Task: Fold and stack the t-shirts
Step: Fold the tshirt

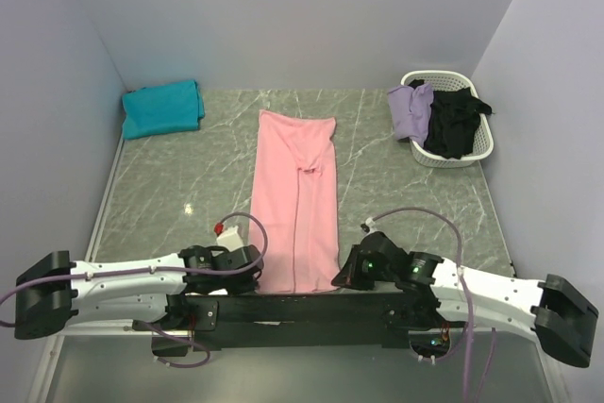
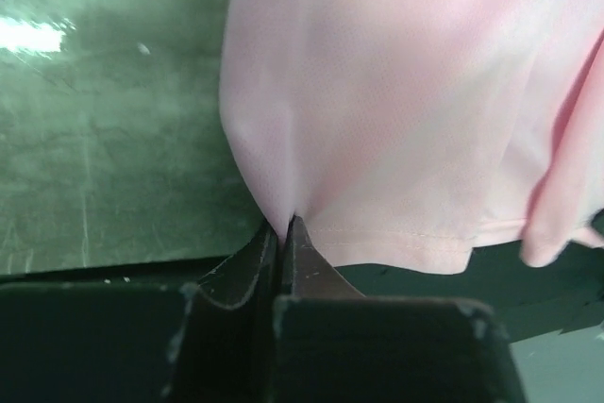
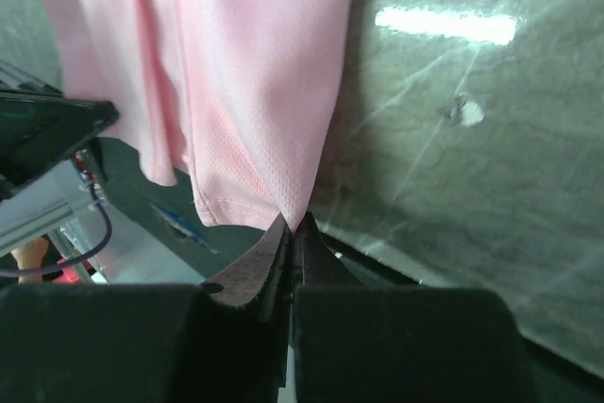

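Observation:
The light pink t-shirt [image 1: 296, 195] lies folded into a long narrow strip down the middle of the table, its hem at the near edge. My left gripper [image 1: 257, 273] is shut on the strip's near left corner; in the left wrist view the cloth [image 2: 396, 101] is pinched at my closed gripper [image 2: 284, 226]. My right gripper [image 1: 342, 277] is shut on the near right corner; the right wrist view shows the pink cloth [image 3: 245, 73] pinched at my closed gripper [image 3: 293, 224]. A folded teal t-shirt [image 1: 162, 109] lies at the far left.
A white basket [image 1: 472, 150] at the far right holds a lavender shirt [image 1: 411, 107] and a black shirt [image 1: 455, 124]. Walls close the table on three sides. The black base rail [image 1: 302, 307] runs along the near edge.

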`<control>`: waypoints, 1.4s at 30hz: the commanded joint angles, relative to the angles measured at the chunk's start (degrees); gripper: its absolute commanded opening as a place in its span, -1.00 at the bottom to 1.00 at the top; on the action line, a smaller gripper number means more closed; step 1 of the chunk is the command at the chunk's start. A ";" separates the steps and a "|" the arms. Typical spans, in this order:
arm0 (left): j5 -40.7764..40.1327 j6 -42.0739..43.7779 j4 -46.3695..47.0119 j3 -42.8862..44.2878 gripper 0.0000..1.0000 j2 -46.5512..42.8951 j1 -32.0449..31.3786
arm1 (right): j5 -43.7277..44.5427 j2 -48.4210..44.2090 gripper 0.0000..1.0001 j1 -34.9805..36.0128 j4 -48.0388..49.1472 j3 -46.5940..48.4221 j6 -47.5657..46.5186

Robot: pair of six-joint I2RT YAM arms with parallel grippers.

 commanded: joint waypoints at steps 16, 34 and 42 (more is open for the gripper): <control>-10.96 -7.29 -20.13 23.99 -0.79 9.20 -15.02 | 8.61 -5.10 -1.00 3.30 -17.18 15.57 -5.00; -11.70 12.82 -11.01 25.05 -0.61 8.82 10.38 | 7.41 12.74 -0.95 -9.61 -13.05 28.50 -23.28; -8.97 21.70 -4.59 29.27 -0.58 19.10 16.09 | 2.83 21.79 -0.94 -16.38 -10.77 34.65 -30.41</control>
